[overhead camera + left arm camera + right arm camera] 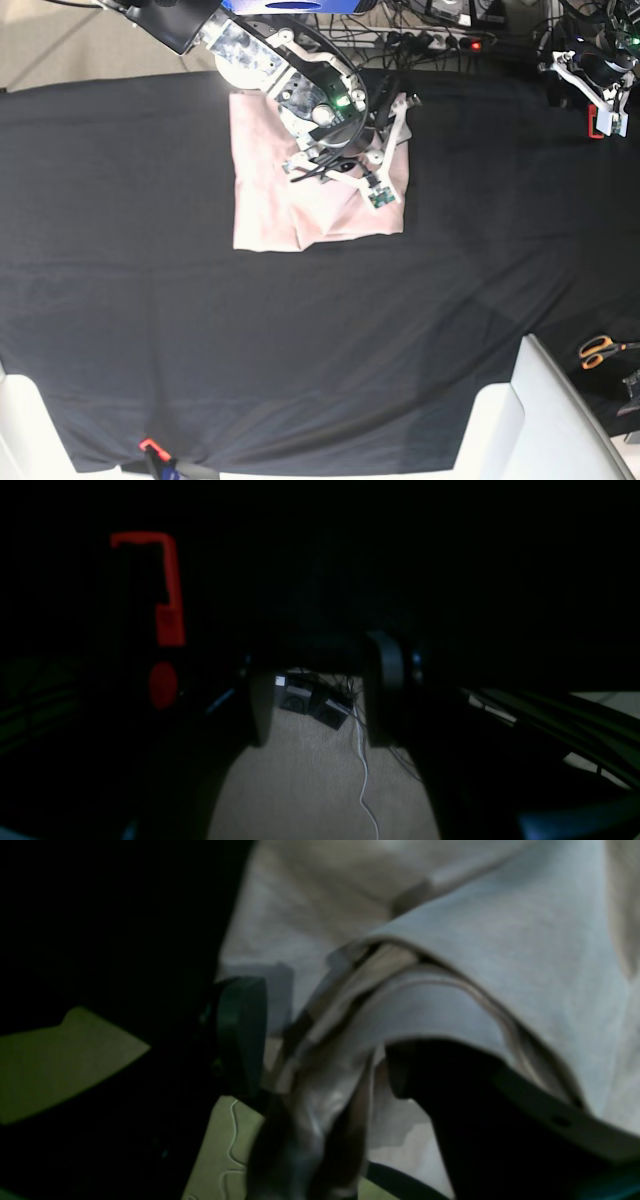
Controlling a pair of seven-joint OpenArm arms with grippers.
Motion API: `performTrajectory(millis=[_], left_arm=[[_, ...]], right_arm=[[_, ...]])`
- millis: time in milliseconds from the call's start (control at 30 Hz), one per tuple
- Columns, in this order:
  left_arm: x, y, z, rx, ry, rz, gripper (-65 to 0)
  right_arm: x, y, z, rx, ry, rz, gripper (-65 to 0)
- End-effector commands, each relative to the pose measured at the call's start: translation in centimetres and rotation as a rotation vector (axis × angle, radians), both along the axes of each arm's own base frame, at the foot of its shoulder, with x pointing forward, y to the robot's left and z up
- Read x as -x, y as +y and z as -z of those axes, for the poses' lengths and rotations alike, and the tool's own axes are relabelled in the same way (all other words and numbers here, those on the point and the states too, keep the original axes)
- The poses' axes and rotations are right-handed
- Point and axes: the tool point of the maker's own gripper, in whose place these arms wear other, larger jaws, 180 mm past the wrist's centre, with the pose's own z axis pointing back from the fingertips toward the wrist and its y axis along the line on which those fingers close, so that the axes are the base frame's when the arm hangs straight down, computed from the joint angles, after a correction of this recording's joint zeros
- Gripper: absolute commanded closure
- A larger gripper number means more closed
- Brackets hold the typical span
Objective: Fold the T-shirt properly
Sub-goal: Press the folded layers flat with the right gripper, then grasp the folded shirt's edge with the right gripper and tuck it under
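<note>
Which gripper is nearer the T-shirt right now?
Right. The right gripper is over the T-shirt, its fingers astride a bunched fold. The left gripper sits far off at the table's edge.

The pale pink T-shirt [265,190] lies folded into a rough rectangle on the far middle part of the black cloth [200,330], lightly wrinkled, with bunched layered folds and a hem showing at its right side.

Right arm [300,75]: white printed shell, black cabling, green LED, small green circuit board near tip; blue base cover at far edge. Left arm [590,65]: white-and-black, red part. Fingers [240,1035]: dark, rounded pads.
</note>
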Motion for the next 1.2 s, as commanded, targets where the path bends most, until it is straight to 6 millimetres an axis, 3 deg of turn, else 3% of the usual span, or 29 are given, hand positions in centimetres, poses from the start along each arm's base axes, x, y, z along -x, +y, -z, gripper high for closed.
performTrajectory(millis=[0,133,267,400,500,600,700,800,867,933,1000,1167], left_arm=[[-0.8,0.7,-1.1,-0.021,-0.034,0.01,-25.7],[-0.9,0.7,-1.2,-0.024,-0.039,0.013,-25.7],[-0.9,0.7,-1.2,-0.024,-0.039,0.013,-25.7],[-0.8,0.7,-1.1,-0.021,-0.036,0.011,-25.7],[-0.9,0.7,-1.2,-0.024,-0.039,0.013,-25.7],[-0.9,0.7,-1.2,-0.024,-0.039,0.013,-25.7],[-0.9,0.7,-1.2,-0.024,-0.039,0.013,-25.7],[-0.9,0.8,-1.2,-0.024,-0.037,0.012,-25.7],[-0.9,0.8,-1.2,-0.024,-0.038,0.013,-25.7],[-1.0,0.8,-1.3,-0.025,-0.039,0.014,-25.7],[-1.4,0.8,-1.4,-0.025,-0.048,0.014,-25.7],[-1.8,0.8,-1.5,-0.024,-0.058,0.013,-25.7]], right_arm=[[-0.8,1.0,-1.3,-0.038,-0.032,-0.001,-34.5],[-1.0,1.4,-1.6,-0.054,-0.043,-0.011,-34.7],[0.2,3.8,-2.5,-0.153,-0.029,-0.133,-34.7],[0.0,4.8,-3.4,-0.22,-0.005,-0.175,-34.7],[0.3,6.4,-5.1,-0.306,0.001,-0.28,-34.4],[0.5,7.3,-8.0,-0.397,-0.042,-0.389,-34.2],[-0.9,5.7,-11.5,-0.425,-0.163,-0.391,-33.3],[-4.6,0.9,-12.5,-0.39,-0.197,-0.147,-21.9],[-5.4,-1.9,-11.1,-0.329,-0.144,-0.026,-9.5],[-4.9,-3.2,-9.7,-0.272,-0.08,-0.01,0.0],[-3.5,-4.2,-8.1,-0.232,-0.013,0.002,-1.5],[-2.6,-7.8,-3.3,-0.149,0.128,0.191,0.0]])
